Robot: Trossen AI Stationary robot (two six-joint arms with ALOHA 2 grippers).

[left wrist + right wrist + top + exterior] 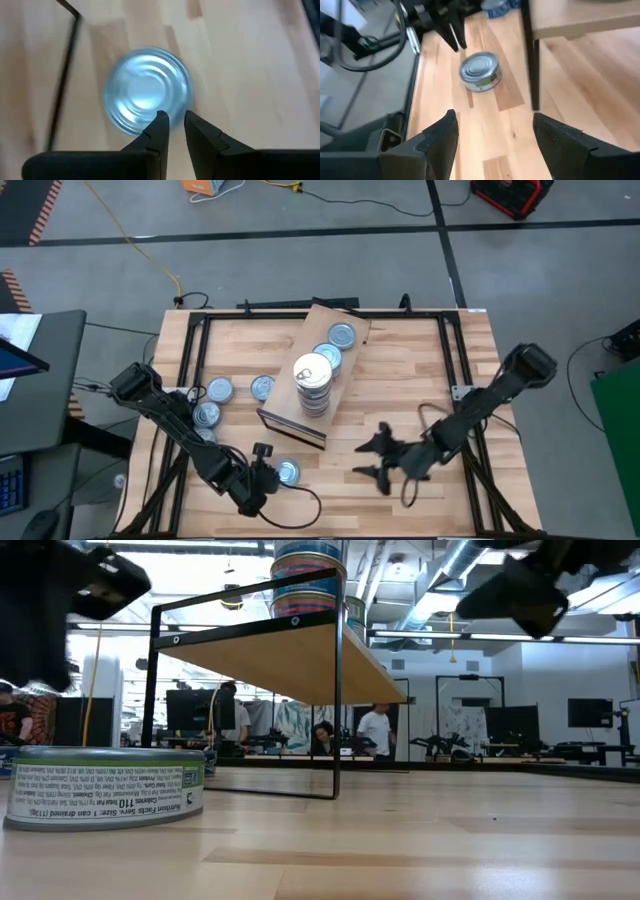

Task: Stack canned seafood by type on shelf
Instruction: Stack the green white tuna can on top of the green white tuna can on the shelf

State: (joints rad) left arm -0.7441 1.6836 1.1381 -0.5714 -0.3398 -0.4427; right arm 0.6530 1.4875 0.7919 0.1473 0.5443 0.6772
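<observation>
Fingers nearly together, our left end effector [262, 476] hovers just beside a silver can [287, 472] on the counter [400, 380]; our right end effector [372, 459] moves quickly, open and empty.

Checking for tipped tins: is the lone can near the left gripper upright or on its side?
Upright. The can rests flat on the tabletop, silver top facing up, label band around its side; the left gripper hovers beside it.

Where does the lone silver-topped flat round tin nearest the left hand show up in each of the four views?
High view: the silver-topped flat round tin lies near the table's front edge, just right of the left hand.
Low view: large at lower left.
Left wrist view: centre, just past the nearly shut fingertips.
Right wrist view: upper middle.
Shared landmark: the light-wood shelf on black legs, beside it.
</observation>
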